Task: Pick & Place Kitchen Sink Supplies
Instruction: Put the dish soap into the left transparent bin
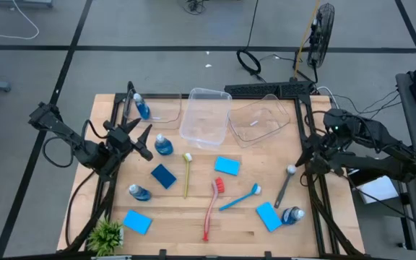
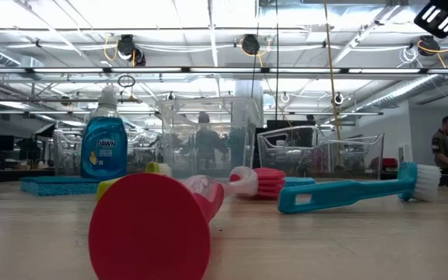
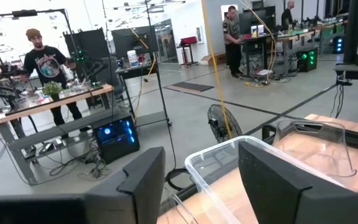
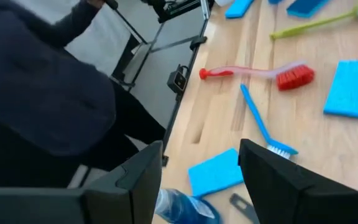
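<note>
Blue Dawn label is showing on the bottle [image 2: 103, 144] standing in the low view, the only writing that can be read, with blue liquid filling it up to a pale cap. Sitting at the desk's [image 1: 244, 224] far edge are three clear tubs: the upright tub [image 1: 206, 115] is holding nothing, and the tipped tub [image 1: 258, 121] beside it is leaning on its side, holding nothing either. Across the desk the supplies are lying loose, only the far-left bottle in a tub. More bottles are lying at the far left [image 1: 141, 106], near the left claw [image 1: 163, 145], at the near left [image 1: 139, 192] and at the near right [image 1: 292, 214]. Sponges are lying flat: a dark one [image 1: 163, 175], a mid one [image 1: 227, 165], a corner one [image 1: 136, 221] and a right one [image 1: 268, 216]. Brushes are resting in the middle: yellow-green [image 1: 186, 175], red [image 1: 211, 208], blue [image 1: 240, 197] and grey [image 1: 284, 185]. Left claw [image 1: 145, 144] is hanging spread above the desk's left side, pinching nothing. Right claw [image 1: 308, 160] is waiting spread at the desk's right edge, also bare.
</note>
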Robot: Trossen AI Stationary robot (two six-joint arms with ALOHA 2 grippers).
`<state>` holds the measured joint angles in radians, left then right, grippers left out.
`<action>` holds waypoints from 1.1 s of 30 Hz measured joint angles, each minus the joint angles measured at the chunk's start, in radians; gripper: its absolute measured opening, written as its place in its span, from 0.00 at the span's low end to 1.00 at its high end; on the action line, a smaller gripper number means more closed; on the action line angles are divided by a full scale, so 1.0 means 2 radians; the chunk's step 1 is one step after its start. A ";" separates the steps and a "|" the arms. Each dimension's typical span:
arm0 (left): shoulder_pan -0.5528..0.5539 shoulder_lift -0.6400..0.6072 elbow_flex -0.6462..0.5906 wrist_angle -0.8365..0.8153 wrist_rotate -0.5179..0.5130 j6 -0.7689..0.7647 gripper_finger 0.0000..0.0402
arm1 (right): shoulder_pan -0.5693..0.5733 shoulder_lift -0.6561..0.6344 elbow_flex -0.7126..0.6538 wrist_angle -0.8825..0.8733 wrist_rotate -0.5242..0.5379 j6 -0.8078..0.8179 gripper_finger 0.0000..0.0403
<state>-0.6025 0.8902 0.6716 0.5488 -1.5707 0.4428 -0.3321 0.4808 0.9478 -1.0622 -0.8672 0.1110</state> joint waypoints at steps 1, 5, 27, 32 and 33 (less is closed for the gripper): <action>0.000 0.000 0.000 0.000 0.000 0.000 0.52 | 0.000 0.000 0.000 0.000 0.001 0.013 0.50; 0.000 0.000 0.000 0.000 0.000 0.000 0.52 | 0.000 0.000 0.000 0.003 0.000 0.043 0.50; 0.000 0.000 0.000 0.000 0.000 -0.001 0.40 | 0.000 -0.040 -0.019 -0.096 -0.092 -0.053 0.50; 0.000 0.000 0.000 0.000 0.000 -0.001 0.39 | 0.000 -0.040 -0.075 -0.088 -0.096 -0.004 0.50; 0.000 0.000 0.000 0.000 0.000 -0.001 0.40 | 0.000 -0.040 -0.087 -0.089 -0.106 0.003 0.50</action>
<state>-0.6029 0.8902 0.6712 0.5491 -1.5707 0.4415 -0.3321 0.4015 0.7736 -1.2411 -1.0785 0.1162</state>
